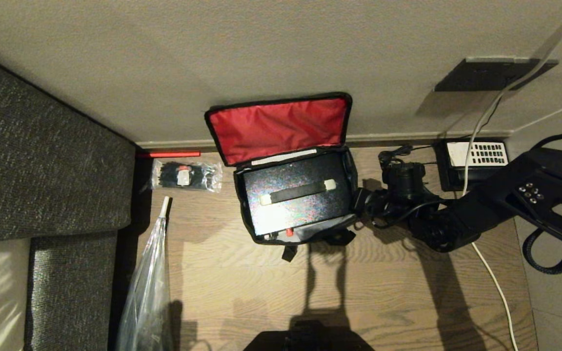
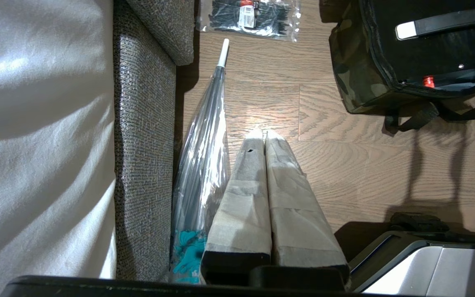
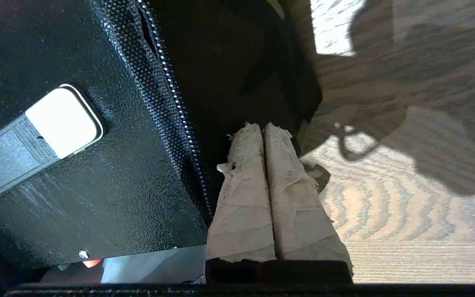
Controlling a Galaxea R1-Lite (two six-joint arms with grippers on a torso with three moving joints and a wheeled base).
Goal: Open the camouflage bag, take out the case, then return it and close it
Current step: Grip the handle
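Observation:
The camouflage bag (image 1: 352, 168) stands on the wood floor against the wall, its lid thrown back and showing the red lining (image 1: 278, 127). Inside lies the case (image 1: 295, 214), flat and black with a speckled sheen, carrying a black handle with white ends (image 1: 298, 191). My right gripper (image 1: 361, 201) is at the bag's right side wall, fingers pressed together. In the right wrist view its taped fingertips (image 3: 263, 126) sit just outside the zip edge, beside the case (image 3: 97, 185), with nothing visible between them. My left gripper (image 2: 262, 132) hangs shut over bare floor, left of the bag (image 2: 353, 74).
A clear packet of black ties (image 1: 186, 175) lies left of the bag. A folded clear umbrella (image 1: 149, 282) lies along the grey sofa (image 1: 42, 161). A black telephone (image 1: 476, 161) and a white cable (image 1: 498, 287) are behind my right arm.

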